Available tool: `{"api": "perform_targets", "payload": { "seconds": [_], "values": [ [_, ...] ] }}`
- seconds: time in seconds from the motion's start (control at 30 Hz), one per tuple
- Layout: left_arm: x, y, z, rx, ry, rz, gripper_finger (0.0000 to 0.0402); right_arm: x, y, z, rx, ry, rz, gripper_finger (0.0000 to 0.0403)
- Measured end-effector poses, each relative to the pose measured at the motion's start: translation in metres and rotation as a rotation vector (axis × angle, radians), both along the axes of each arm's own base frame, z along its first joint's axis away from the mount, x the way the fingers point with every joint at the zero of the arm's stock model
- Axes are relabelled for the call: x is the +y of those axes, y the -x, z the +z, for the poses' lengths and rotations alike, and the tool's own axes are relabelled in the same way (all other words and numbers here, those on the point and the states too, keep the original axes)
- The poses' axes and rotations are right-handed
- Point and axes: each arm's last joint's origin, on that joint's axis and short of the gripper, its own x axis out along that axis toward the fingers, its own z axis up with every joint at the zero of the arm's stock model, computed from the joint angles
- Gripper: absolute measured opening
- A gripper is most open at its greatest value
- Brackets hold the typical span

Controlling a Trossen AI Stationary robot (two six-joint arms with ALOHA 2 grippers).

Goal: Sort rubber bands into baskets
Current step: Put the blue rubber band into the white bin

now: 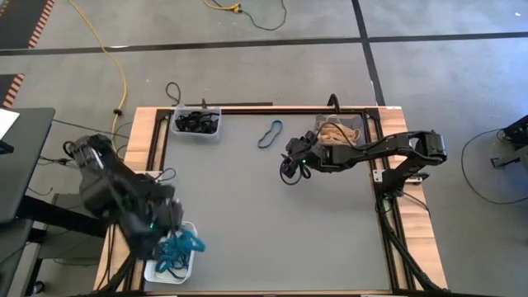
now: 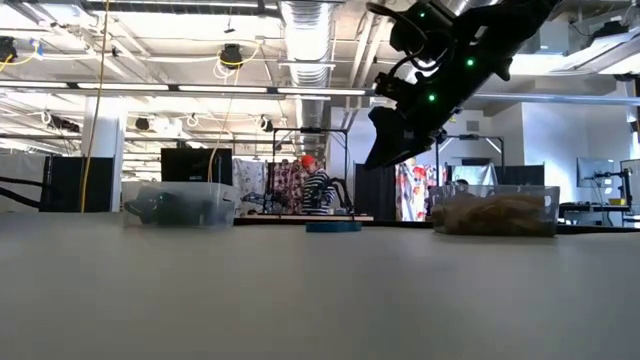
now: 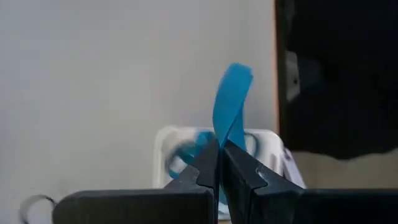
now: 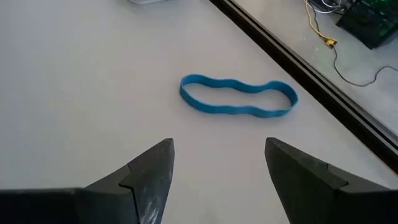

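Note:
My left gripper (image 3: 220, 163) is shut on a teal-blue rubber band (image 3: 231, 99) above the white basket (image 1: 175, 266) at the table's near left, which holds several teal bands. My right gripper (image 4: 219, 163) is open and empty above the table, a little short of a teal-blue band (image 4: 238, 96) that lies flat on the grey table top; that band also shows in the high view (image 1: 270, 133). A clear basket (image 1: 197, 122) with black bands stands at the far left. A basket (image 1: 340, 132) with tan bands stands at the far right, partly under my right arm. My left gripper pinches the teal band between its two fingers at the band's lower part (image 3: 219, 142). The band's loop stands out beyond the fingertips, lifted clear above the white basket.
A raised wooden and black frame (image 1: 388, 206) borders the table. A yellow cable (image 1: 115, 74) lies on the floor beyond it. The middle of the grey table top is bare.

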Motion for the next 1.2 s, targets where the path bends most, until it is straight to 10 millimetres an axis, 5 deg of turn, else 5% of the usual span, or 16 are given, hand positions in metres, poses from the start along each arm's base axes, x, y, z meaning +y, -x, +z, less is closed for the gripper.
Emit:
{"api": "perform_targets", "payload": {
  "seconds": [0.3,0.67,0.93,1.2],
  "values": [
    [-0.064,0.014,-0.031,0.157,-0.009,0.001,0.0,0.0,0.0,0.0,0.001,0.001,0.002,0.0282],
    [-0.119,0.004,-0.087,0.308,-0.169,-0.087,0.0,0.006,-0.001,0.0,-0.004,-0.005,0.016,0.0282],
    [-0.13,-0.001,-0.111,0.37,-0.233,-0.11,0.0,0.006,-0.001,0.0,-0.007,-0.005,0.015,0.0282],
    [-0.105,0.009,-0.147,0.504,-0.344,-0.095,0.0,0.006,-0.001,0.0,-0.008,-0.005,0.016,0.0282]
  ]
}}
